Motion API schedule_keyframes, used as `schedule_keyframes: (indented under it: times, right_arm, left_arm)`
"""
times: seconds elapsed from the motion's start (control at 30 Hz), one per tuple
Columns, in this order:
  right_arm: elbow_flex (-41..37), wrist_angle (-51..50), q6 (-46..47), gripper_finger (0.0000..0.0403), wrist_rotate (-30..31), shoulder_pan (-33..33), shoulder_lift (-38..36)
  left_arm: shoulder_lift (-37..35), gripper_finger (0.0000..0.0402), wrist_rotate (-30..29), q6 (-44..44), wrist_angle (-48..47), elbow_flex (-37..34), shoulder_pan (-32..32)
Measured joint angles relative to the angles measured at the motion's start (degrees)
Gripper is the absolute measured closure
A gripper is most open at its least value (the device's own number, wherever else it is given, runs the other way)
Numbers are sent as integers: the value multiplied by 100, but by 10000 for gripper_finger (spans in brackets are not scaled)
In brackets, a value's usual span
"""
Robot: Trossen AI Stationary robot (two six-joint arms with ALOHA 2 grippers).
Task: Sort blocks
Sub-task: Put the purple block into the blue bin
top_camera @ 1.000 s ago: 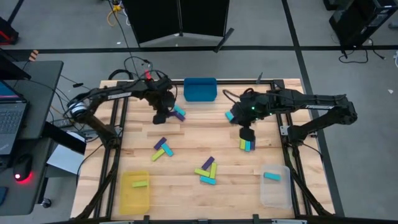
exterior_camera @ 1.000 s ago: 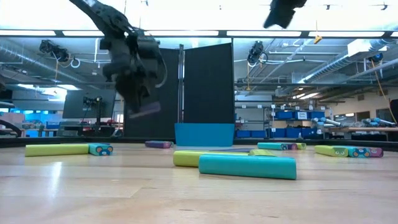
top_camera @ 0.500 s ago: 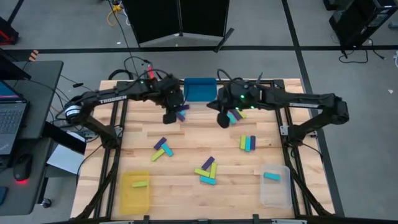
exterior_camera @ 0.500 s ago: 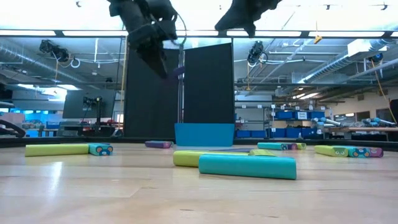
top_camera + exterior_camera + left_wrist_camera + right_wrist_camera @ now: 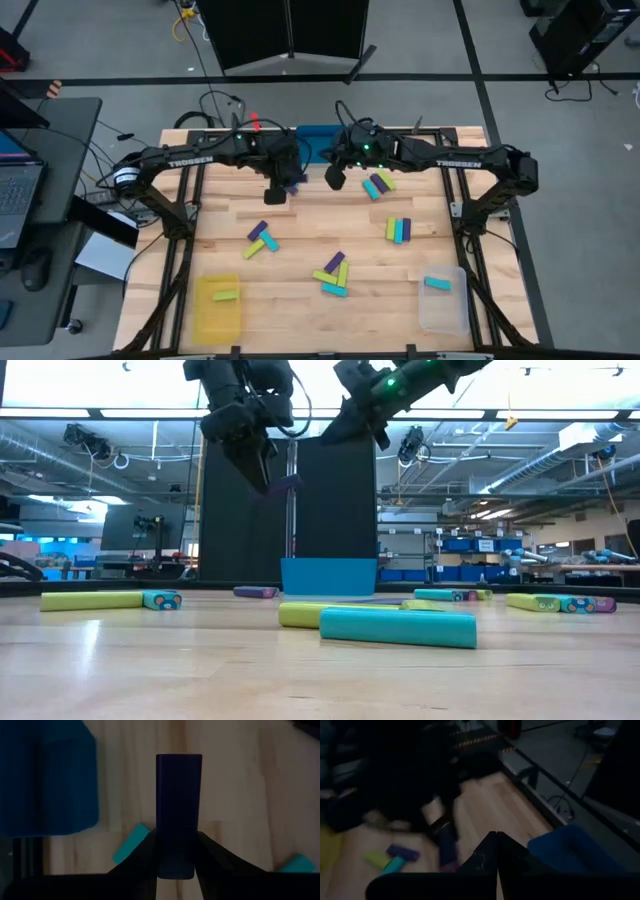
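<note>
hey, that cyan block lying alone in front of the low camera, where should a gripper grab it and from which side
Take the cyan block at its middle, across its narrow width, coming straight down from above. It lies flat on the table on its long side, with open wood in front. A yellow-green block lies close behind, so I would keep the fingers narrow.
</note>
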Motion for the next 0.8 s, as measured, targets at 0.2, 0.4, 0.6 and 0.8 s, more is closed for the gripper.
schedule_keyframes:
  times: [0.2,0.4,0.6,0.8]
  right_arm:
    - [0,440,26,392,-614,-94,-40]
    - [126,747,160,392,-1227,184,-56]
    - [157,644,241,392,-1149,474,-59]
    - [160,367,260,392,-796,610,-56]
  left_arm:
    - [36,301,-8,-39,60,0,-60]
    - [240,301,-171,-249,283,0,25]
    - [391,301,-191,-739,933,0,202]
    - [388,301,-232,-1325,1564,0,610]
